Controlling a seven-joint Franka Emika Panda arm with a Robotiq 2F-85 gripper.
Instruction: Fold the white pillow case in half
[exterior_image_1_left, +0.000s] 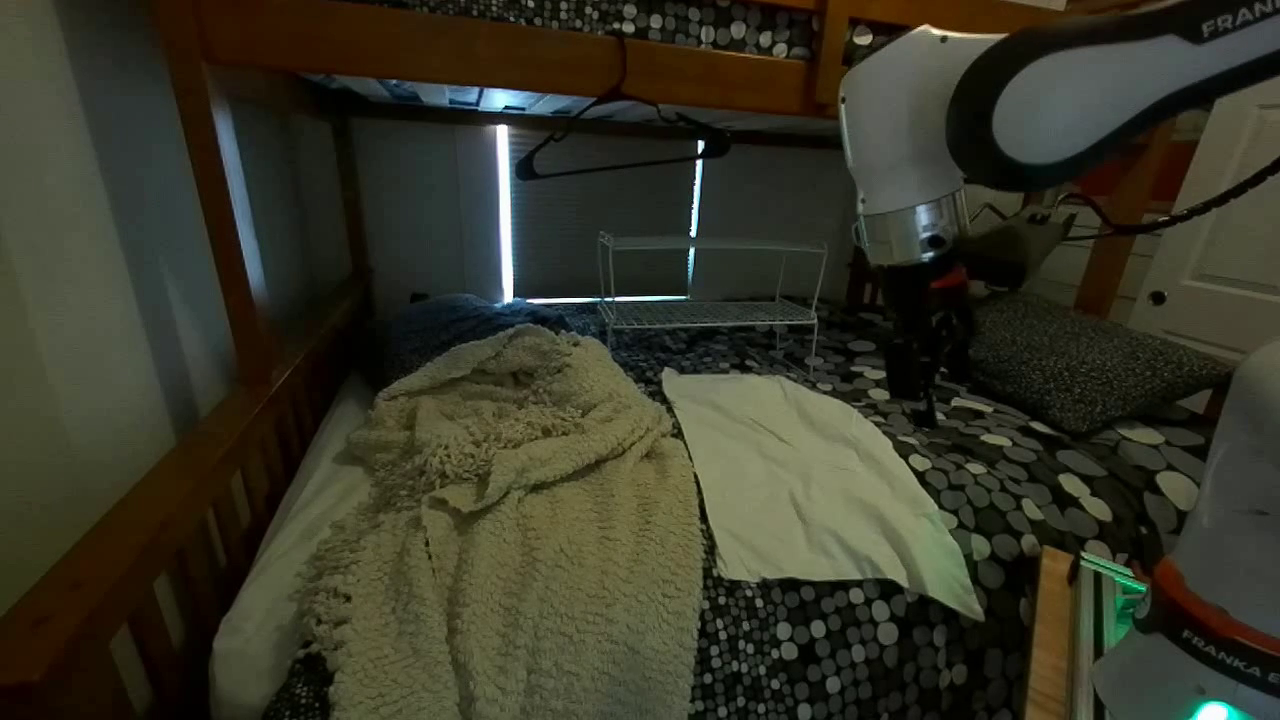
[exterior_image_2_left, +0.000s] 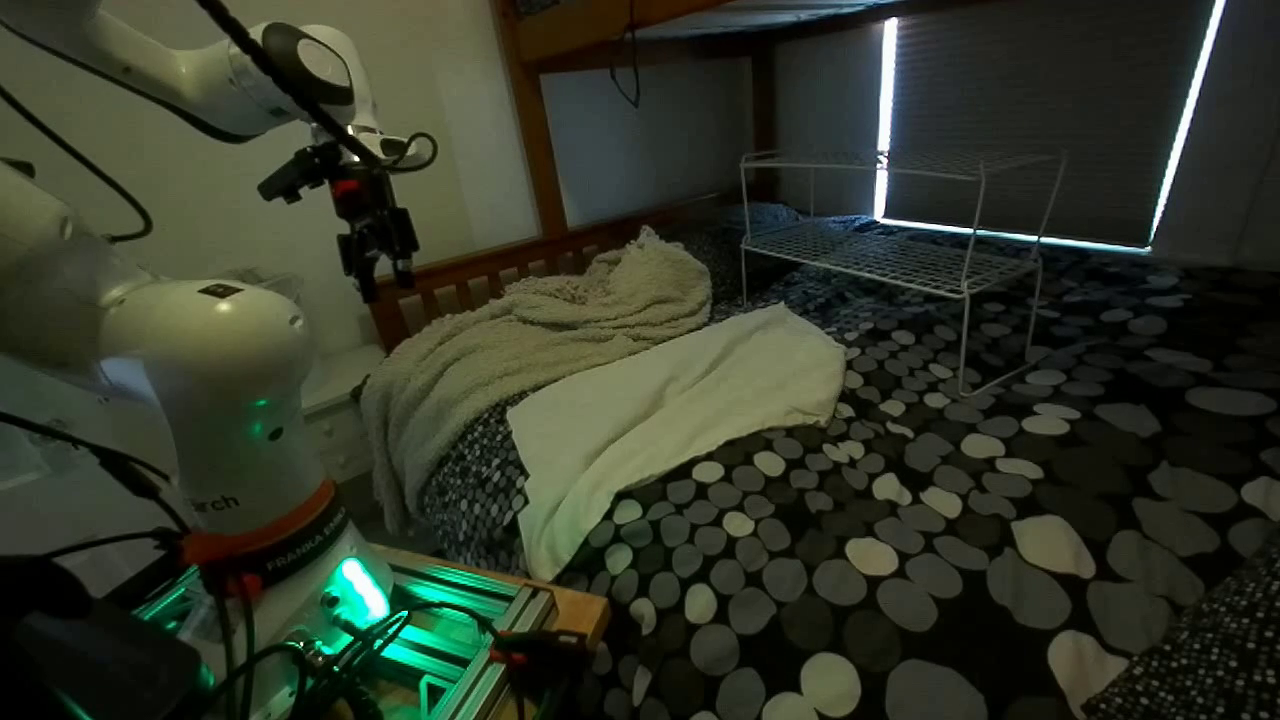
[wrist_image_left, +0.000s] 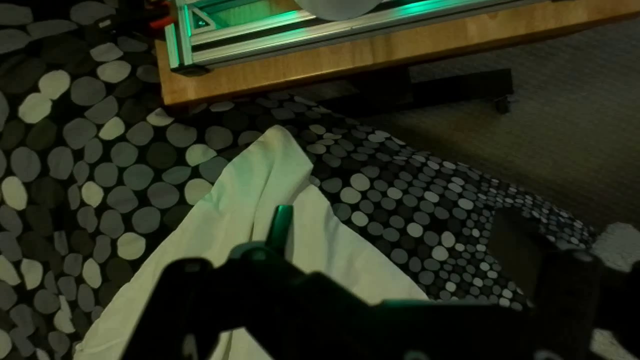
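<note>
The white pillow case (exterior_image_1_left: 815, 490) lies spread on the patterned bedcover, with shallow creases and one corner drawn out toward the robot's base. It also shows in an exterior view (exterior_image_2_left: 680, 395). In the wrist view the pillow case (wrist_image_left: 260, 200) lies below the gripper, its pointed corner toward the top, and the fingers hide part of it. My gripper (wrist_image_left: 395, 215) is open and empty, fingers wide apart, one finger over the cloth and one over the bedcover. In both exterior views the gripper (exterior_image_1_left: 918, 400) (exterior_image_2_left: 386, 280) hangs in the air, apart from the cloth.
The cream knitted blanket (exterior_image_1_left: 560, 560) lies bunched beside the pillow case. A white wire rack (exterior_image_2_left: 890, 265) stands behind it. A dark pillow (exterior_image_1_left: 1090, 360) lies on the bed. A black hanger (exterior_image_1_left: 620, 165) hangs from the upper bunk. The robot's wooden stand (wrist_image_left: 320, 65) borders the bed.
</note>
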